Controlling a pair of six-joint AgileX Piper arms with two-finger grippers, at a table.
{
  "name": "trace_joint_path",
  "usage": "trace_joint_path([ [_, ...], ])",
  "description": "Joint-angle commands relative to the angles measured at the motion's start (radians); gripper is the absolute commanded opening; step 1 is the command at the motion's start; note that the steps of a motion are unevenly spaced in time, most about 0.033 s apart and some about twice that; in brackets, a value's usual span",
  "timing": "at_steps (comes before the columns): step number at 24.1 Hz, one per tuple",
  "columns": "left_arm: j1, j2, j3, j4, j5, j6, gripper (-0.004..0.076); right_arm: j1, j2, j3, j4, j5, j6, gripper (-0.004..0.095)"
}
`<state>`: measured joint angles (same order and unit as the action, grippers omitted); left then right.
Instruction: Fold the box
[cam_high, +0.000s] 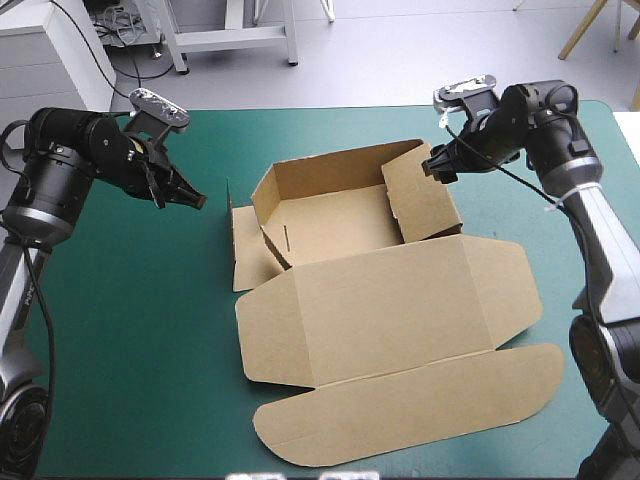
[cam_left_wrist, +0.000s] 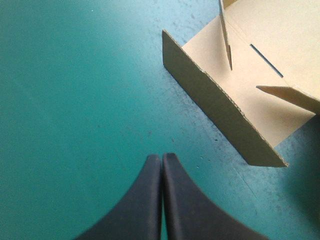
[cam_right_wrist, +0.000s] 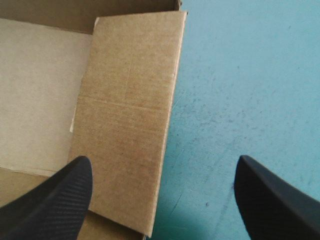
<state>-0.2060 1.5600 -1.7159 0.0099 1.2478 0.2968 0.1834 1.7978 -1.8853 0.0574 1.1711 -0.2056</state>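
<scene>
Centre frame: brown box (cam_high: 380, 300), walls partly raised, lid flat on teal-green bench (cam_high: 120, 380). Upper left: left tool (cam_high: 198, 201) clenched, empty. Upper right: right tool (cam_high: 437, 166) released.

Box (cam_high: 380, 310) plain brown, faintly ribbed; cover (cam_high: 130, 300) teal-green; left tool (cam_high: 198, 201) and right tool (cam_high: 438, 172) black.

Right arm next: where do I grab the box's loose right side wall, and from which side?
On the brown board box, take the right side wall by its free upper edge, from above, one black finger inside the tray and one outside. The thin panel stands loose and seems to lean inward, with teal-green cover beside it. The open right gripper is likely well placed, above it.
</scene>
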Motion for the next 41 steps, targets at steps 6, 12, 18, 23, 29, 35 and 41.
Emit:
trace_joint_path([
  [6, 0.002, -0.043, -0.022, -0.01, 0.001, -0.006, -0.001, 0.0, 0.14, -0.03, 0.012, -0.045, -0.002, 0.0713],
  [12, 0.002, -0.043, -0.022, -0.01, 0.002, -0.001, -0.001, 0.0, 0.192, -0.03, 0.039, -0.063, -0.002, 0.0603],
  [18, 0.002, -0.043, -0.022, -0.01, 0.014, -0.005, -0.001, 0.0, 0.213, -0.03, 0.039, -0.069, 0.001, 0.0296],
  [23, 0.002, -0.043, -0.022, -0.01, 0.027, -0.013, -0.001, 0.0, 0.213, -0.03, 0.039, -0.068, 0.018, -0.0019],
  [29, 0.002, -0.043, -0.022, 0.07, 0.045, -0.036, -0.001, -0.049, 0.125, -0.032, 0.084, -0.024, -0.013, -0.0019],
  [35, 0.036, -0.043, -0.022, 0.073, 0.045, -0.035, -0.001, -0.189, -0.005, -0.03, 0.278, 0.033, -0.109, -0.002],
  [41, 0.159, -0.043, -0.019, -0.025, 0.045, -0.024, -0.001, -0.315, -0.123, -0.03, 0.379, 0.033, -0.165, -0.002],
])
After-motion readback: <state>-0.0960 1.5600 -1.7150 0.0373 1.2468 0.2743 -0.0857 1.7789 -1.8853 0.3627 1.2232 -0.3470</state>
